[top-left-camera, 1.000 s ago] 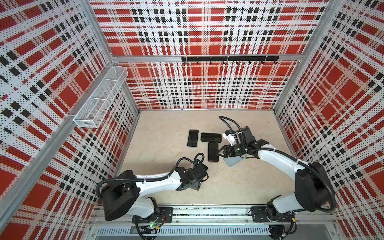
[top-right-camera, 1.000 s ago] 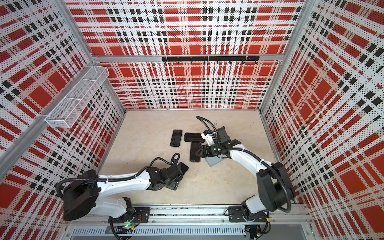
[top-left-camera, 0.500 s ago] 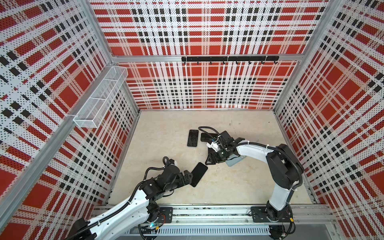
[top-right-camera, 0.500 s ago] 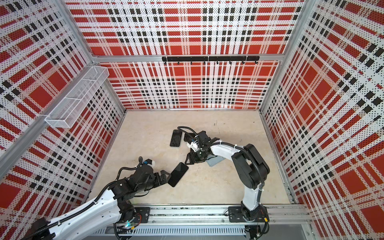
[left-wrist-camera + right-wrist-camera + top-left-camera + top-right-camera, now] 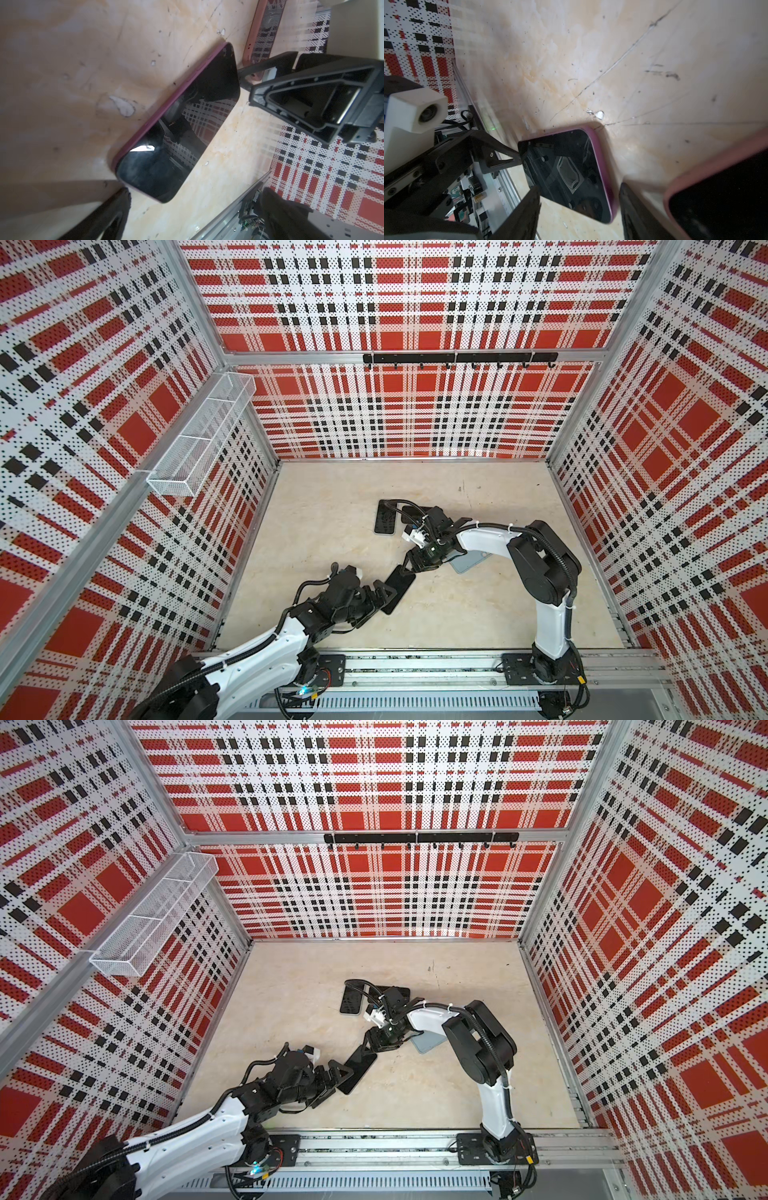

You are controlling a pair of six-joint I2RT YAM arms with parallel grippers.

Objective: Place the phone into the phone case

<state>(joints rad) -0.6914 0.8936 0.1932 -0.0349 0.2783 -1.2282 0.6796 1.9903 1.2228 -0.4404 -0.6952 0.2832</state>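
The phone (image 5: 400, 585) (image 5: 360, 1065) is black with a magenta rim and lies flat on the table between my two grippers. My left gripper (image 5: 387, 600) (image 5: 342, 1082) (image 5: 195, 199) is wide open at the phone's near end, one fingertip (image 5: 510, 154) against its edge. The right gripper (image 5: 409, 568) (image 5: 370, 1046) (image 5: 579, 191) is open and straddles the far end of the phone (image 5: 566, 172), its fingers close beside the rim. The grey-blue phone case (image 5: 471, 563) (image 5: 428, 1042) lies partly under the right arm.
Two more dark phones (image 5: 384, 519) (image 5: 411, 512) lie farther back in the middle. A pink-rimmed phone (image 5: 716, 197) (image 5: 256, 35) lies next to the right gripper. The front metal rail (image 5: 415, 664) is close behind the left arm.
The left gripper has opened and let go of the phone, which now lies on the table. The right gripper has moved from beside the case down to the phone's far end.
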